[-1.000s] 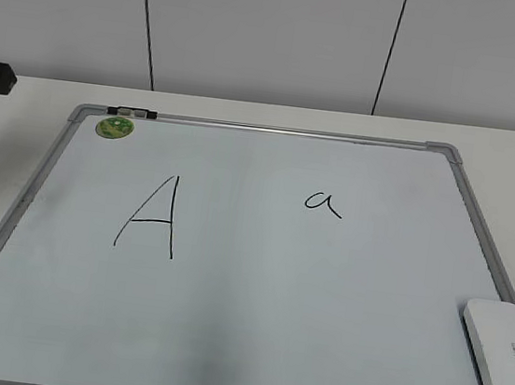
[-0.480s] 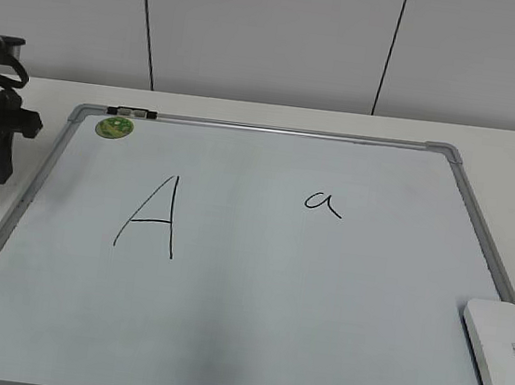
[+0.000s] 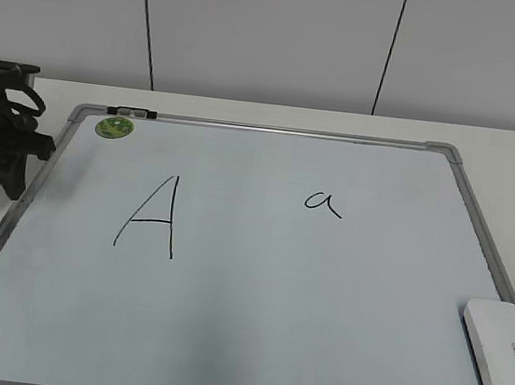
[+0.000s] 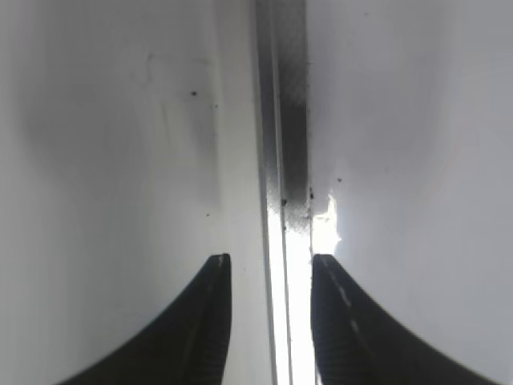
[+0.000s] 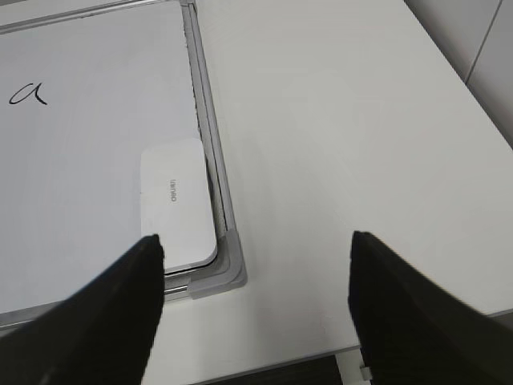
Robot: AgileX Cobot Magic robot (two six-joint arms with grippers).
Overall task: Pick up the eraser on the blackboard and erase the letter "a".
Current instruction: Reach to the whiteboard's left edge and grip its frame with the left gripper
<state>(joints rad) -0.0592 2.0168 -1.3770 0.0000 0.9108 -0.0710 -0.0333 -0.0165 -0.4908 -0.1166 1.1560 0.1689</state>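
We see the right gripper (image 5: 255,245) spread wide and holding nothing, hanging over the table (image 5: 337,120) just right of the blackboard's (image 5: 88,152) near right corner. Left of it lies the eraser (image 5: 175,202), a white rounded block with small grey lettering on top, flat against the board's right frame. Farther off, the letter "a" (image 5: 27,95) is a thin black cursive stroke on the pale glossy surface. The left gripper (image 4: 271,277) stands parted and empty, straddling the board's left frame. A large "A" (image 3: 151,215) and a green magnet (image 3: 114,127) sit on the left half.
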